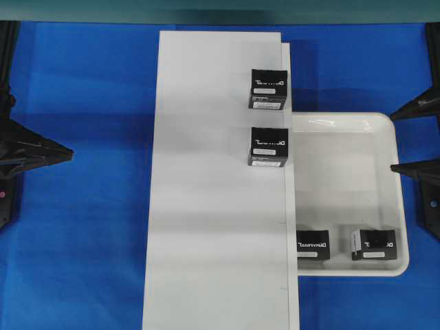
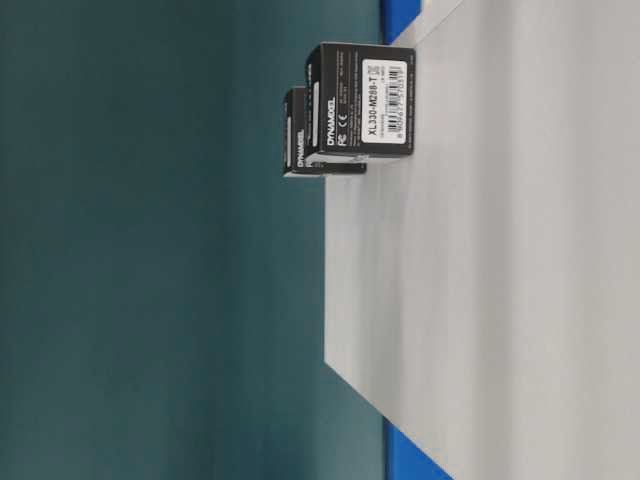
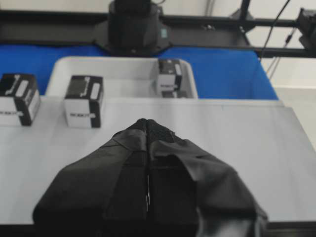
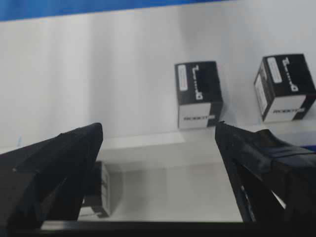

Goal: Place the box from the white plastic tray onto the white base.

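Claws first: your left claw (image 1: pixel 69 152) is sitting pressed together over the blue surface (image 1: pixel 82 261), well apart from everything, while your right claw (image 1: pixel 393 142) is hanging spread wide beside the tray (image 1: pixel 344 122). You are looking at two boxes lying inside that tray, the box (image 1: pixel 373 245) by its outer corner and another (image 1: pixel 312 245) against the base (image 1: pixel 213 206). Two more boxes (image 1: pixel 268 146) are standing on the base's tray-side edge.

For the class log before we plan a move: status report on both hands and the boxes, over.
Left hand shut, empty. Right hand open, empty, at the white plastic tray. Two boxes in tray, two more on the white base. Nothing in the way.
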### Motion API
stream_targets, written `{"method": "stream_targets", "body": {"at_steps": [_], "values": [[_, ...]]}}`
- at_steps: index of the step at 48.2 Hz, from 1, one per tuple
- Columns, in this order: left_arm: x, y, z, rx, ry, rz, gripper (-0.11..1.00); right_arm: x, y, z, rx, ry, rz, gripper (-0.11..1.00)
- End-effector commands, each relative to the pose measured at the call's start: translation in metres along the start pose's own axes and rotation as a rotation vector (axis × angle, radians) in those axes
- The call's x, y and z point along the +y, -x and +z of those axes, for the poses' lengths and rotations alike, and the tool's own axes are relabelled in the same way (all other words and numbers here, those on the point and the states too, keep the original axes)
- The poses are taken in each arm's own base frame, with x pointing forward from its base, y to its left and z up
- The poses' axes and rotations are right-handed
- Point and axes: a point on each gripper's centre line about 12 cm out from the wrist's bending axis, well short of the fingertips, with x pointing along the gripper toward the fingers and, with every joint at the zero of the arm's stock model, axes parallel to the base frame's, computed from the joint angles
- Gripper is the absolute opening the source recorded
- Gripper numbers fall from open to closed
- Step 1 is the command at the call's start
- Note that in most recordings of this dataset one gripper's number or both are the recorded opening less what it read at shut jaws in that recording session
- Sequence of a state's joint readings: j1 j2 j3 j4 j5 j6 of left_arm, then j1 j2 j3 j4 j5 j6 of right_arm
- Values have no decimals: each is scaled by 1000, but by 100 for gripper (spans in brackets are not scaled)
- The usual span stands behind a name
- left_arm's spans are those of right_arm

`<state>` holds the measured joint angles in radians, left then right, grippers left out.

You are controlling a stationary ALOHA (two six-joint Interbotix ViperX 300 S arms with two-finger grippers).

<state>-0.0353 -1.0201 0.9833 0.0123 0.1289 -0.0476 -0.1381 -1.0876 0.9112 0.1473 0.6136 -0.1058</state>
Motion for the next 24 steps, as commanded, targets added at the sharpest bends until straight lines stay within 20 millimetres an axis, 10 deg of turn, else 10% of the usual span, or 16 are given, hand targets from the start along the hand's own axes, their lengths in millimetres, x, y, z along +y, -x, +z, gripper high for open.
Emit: {"method": "stream_targets", "body": {"at_steps": [1, 24], "values": [[0, -1, 11, -34, 0, 2, -7, 0, 0, -6, -12, -4, -3, 100], [-2, 0, 12, -36, -2, -10, -7, -5, 15, -26, -91, -30, -37, 100]]}}
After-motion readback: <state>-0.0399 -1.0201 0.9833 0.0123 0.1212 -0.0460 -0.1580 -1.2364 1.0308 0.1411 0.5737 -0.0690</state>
